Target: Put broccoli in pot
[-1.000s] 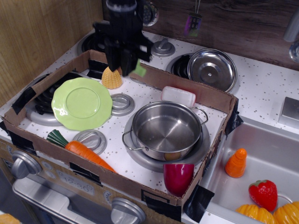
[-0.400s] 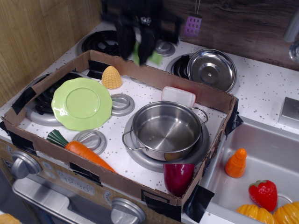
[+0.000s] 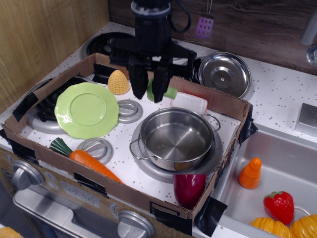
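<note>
Pot [image 3: 176, 140] sits empty on its burner in the cardboard tray [image 3: 124, 193], nearest the camera of what matters to me. Just behind its far rim hangs my gripper [image 3: 150, 90], fingers clamped on the broccoli [image 3: 167, 92], clear of the surface; I judge this the carry step, and next I must come forward over the pot's middle, lower and let go

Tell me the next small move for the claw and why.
Probably ease the claw forward and slightly right until it is centred over the pot, then lower and release. The broccoli is pinched between its fingers and hangs above the pot's back rim, beside the white block; dropped here, it could strike the rim. The pot is empty.
</note>
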Robot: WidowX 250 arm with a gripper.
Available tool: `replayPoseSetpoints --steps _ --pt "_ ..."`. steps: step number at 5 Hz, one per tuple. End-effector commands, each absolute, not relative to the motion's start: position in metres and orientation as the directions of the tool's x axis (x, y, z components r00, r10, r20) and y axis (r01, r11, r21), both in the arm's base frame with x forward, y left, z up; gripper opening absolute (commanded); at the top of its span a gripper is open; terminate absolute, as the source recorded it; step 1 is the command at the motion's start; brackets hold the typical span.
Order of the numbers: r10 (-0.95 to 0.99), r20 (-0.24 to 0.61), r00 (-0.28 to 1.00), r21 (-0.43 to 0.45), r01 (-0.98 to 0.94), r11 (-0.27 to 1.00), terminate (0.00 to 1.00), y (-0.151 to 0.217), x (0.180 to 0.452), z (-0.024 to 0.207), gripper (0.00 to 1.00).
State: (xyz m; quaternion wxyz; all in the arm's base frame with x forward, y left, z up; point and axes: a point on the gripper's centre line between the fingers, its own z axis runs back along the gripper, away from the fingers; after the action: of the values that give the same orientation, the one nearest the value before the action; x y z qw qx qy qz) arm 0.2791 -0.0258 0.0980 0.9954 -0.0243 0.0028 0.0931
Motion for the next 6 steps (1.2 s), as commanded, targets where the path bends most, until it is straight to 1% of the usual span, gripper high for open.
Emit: replayPoseSetpoints --steps 1,2,3,6 --pt "0.259 0.068 0.964 -0.108 -0.251 0.962 0.00 -0.052 0.275 0.093 0.00" --pt "0.263 0.059 0.963 -0.111 -0.256 0.960 0.00 -0.057 0.276 0.090 0.00" --pt "0.245 0.073 0.967 -0.102 -0.237 0.966 0.00 -0.055 0.281 0.091 1.00" --pt "0.210 0.067 0.975 -0.061 -0.206 0.977 0.00 -0.048 0.289 0.105 1.00"
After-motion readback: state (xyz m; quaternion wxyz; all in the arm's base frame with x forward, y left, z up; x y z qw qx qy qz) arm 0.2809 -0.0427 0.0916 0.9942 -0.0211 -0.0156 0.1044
